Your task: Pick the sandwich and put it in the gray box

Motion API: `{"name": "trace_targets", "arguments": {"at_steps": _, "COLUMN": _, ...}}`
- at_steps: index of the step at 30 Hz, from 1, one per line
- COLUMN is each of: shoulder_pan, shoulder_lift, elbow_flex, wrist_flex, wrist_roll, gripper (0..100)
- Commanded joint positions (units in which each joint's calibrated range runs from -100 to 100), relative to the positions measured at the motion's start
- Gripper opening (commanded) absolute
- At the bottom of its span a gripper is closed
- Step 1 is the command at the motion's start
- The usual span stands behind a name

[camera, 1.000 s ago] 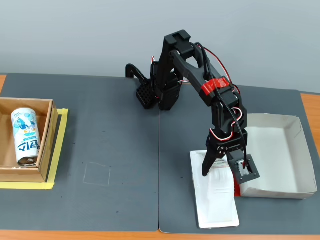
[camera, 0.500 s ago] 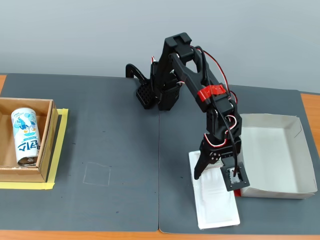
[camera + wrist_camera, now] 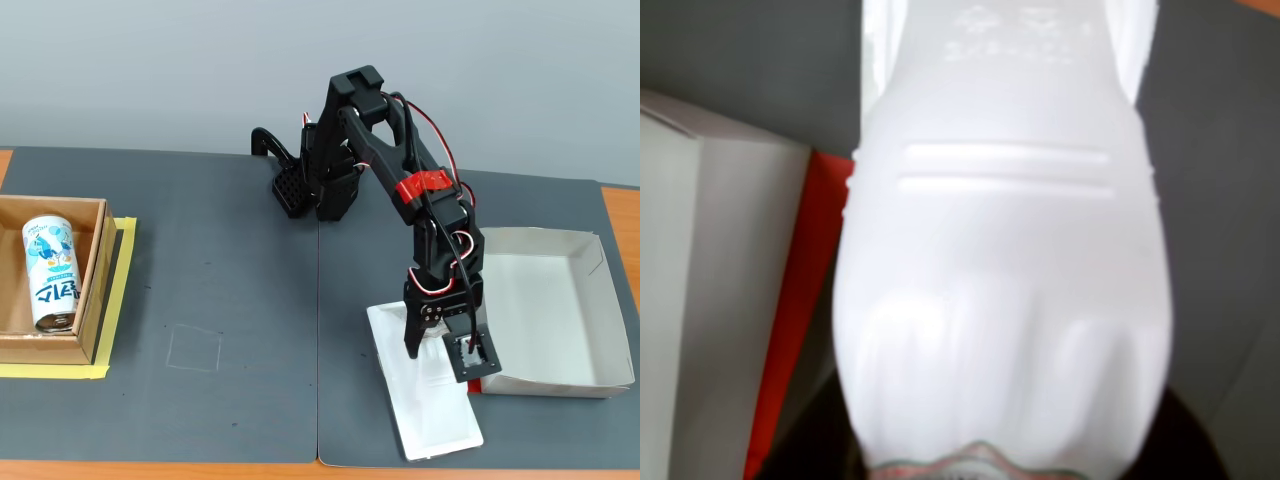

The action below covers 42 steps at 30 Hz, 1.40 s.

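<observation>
**A:** Where is the sandwich, the white elongated wedge-shaped package on its flat white backing (image 3: 425, 395)?

**B:** It lies flat on the dark grey mat of the worktop (image 3: 230, 330), near the front edge in the fixed view, turned at a slight angle. Its right side sits just beside the near-left corner of the gray box (image 3: 600, 300), a shallow pale cardboard tray with low walls.

**A:** And in the wrist view?

**B:** The package (image 3: 1005, 300) fills most of the picture, bright and a little blurred. To its left runs the tray's red strip (image 3: 790, 320), and further left the pale wall of the gray box (image 3: 700, 300).

**A:** What about the arm?

**B:** The black arm bends down from its base at the back of the mat, and the gripper (image 3: 440, 350) is low over the upper end of the sandwich. Its fingers (image 3: 411, 338) straddle the package, one on the left side and the other toward the tray. They are closing on the package.

**A:** Anything else on the worktop?

**B:** At the far left, a brown cardboard box (image 3: 90, 290) sits on a patch edged with yellow tape (image 3: 118, 290), well apart from the arm. A blue-and-white drink can (image 3: 50, 272) lies on its side inside it.
</observation>
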Motion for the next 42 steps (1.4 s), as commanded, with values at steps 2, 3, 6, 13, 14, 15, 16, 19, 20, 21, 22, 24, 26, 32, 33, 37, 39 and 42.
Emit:
{"name": "trace_targets", "arguments": {"at_steps": 2, "shoulder_pan": 0.73, "shoulder_lift": -0.47, "elbow_flex": -0.93, "wrist_flex": -0.73, "wrist_roll": -0.01, "gripper": 3}}
{"name": "trace_targets", "arguments": {"at_steps": 3, "shoulder_pan": 0.73, "shoulder_lift": -0.47, "elbow_flex": -0.93, "wrist_flex": -0.73, "wrist_roll": -0.01, "gripper": 2}}
{"name": "trace_targets", "arguments": {"at_steps": 6, "shoulder_pan": 0.73, "shoulder_lift": -1.07, "elbow_flex": -0.93, "wrist_flex": -0.47, "wrist_roll": -0.01, "gripper": 2}}
{"name": "trace_targets", "arguments": {"at_steps": 13, "shoulder_pan": 0.73, "shoulder_lift": -4.12, "elbow_flex": -0.84, "wrist_flex": 0.05, "wrist_roll": -0.01, "gripper": 2}}
{"name": "trace_targets", "arguments": {"at_steps": 14, "shoulder_pan": 0.73, "shoulder_lift": -5.05, "elbow_flex": -0.84, "wrist_flex": 0.05, "wrist_roll": -0.01, "gripper": 2}}
{"name": "trace_targets", "arguments": {"at_steps": 15, "shoulder_pan": 0.73, "shoulder_lift": -5.90, "elbow_flex": -0.84, "wrist_flex": 0.05, "wrist_roll": -0.01, "gripper": 2}}
{"name": "trace_targets", "arguments": {"at_steps": 16, "shoulder_pan": 0.80, "shoulder_lift": -6.66, "elbow_flex": -0.84, "wrist_flex": 0.14, "wrist_roll": -0.01, "gripper": 2}}
{"name": "trace_targets", "arguments": {"at_steps": 19, "shoulder_pan": 1.17, "shoulder_lift": -9.12, "elbow_flex": -0.75, "wrist_flex": 0.23, "wrist_roll": -0.01, "gripper": 2}}
{"name": "trace_targets", "arguments": {"at_steps": 20, "shoulder_pan": 1.40, "shoulder_lift": -10.05, "elbow_flex": -0.57, "wrist_flex": 0.23, "wrist_roll": -0.01, "gripper": 2}}
{"name": "trace_targets", "arguments": {"at_steps": 21, "shoulder_pan": 1.62, "shoulder_lift": -11.07, "elbow_flex": 0.06, "wrist_flex": 0.23, "wrist_roll": 0.04, "gripper": 2}}
{"name": "trace_targets", "arguments": {"at_steps": 22, "shoulder_pan": 1.69, "shoulder_lift": -12.17, "elbow_flex": 0.60, "wrist_flex": 0.23, "wrist_roll": 0.04, "gripper": 2}}
{"name": "trace_targets", "arguments": {"at_steps": 24, "shoulder_pan": 1.77, "shoulder_lift": -14.97, "elbow_flex": 2.14, "wrist_flex": 0.23, "wrist_roll": 0.04, "gripper": 2}}
{"name": "trace_targets", "arguments": {"at_steps": 26, "shoulder_pan": 1.77, "shoulder_lift": -18.36, "elbow_flex": 4.31, "wrist_flex": 0.23, "wrist_roll": 0.04, "gripper": 2}}
{"name": "trace_targets", "arguments": {"at_steps": 32, "shoulder_pan": 1.17, "shoulder_lift": -29.47, "elbow_flex": 10.74, "wrist_flex": 0.23, "wrist_roll": 0.04, "gripper": 2}}
{"name": "trace_targets", "arguments": {"at_steps": 33, "shoulder_pan": 1.10, "shoulder_lift": -31.33, "elbow_flex": 11.37, "wrist_flex": 0.23, "wrist_roll": 0.04, "gripper": 2}}
{"name": "trace_targets", "arguments": {"at_steps": 37, "shoulder_pan": 0.95, "shoulder_lift": -36.76, "elbow_flex": 12.27, "wrist_flex": 0.23, "wrist_roll": 0.04, "gripper": 2}}
{"name": "trace_targets", "arguments": {"at_steps": 39, "shoulder_pan": -0.02, "shoulder_lift": -38.71, "elbow_flex": 12.18, "wrist_flex": 0.23, "wrist_roll": 0.10, "gripper": 2}}
{"name": "trace_targets", "arguments": {"at_steps": 42, "shoulder_pan": -2.63, "shoulder_lift": -40.66, "elbow_flex": 11.82, "wrist_flex": 0.14, "wrist_roll": 1.35, "gripper": 2}}
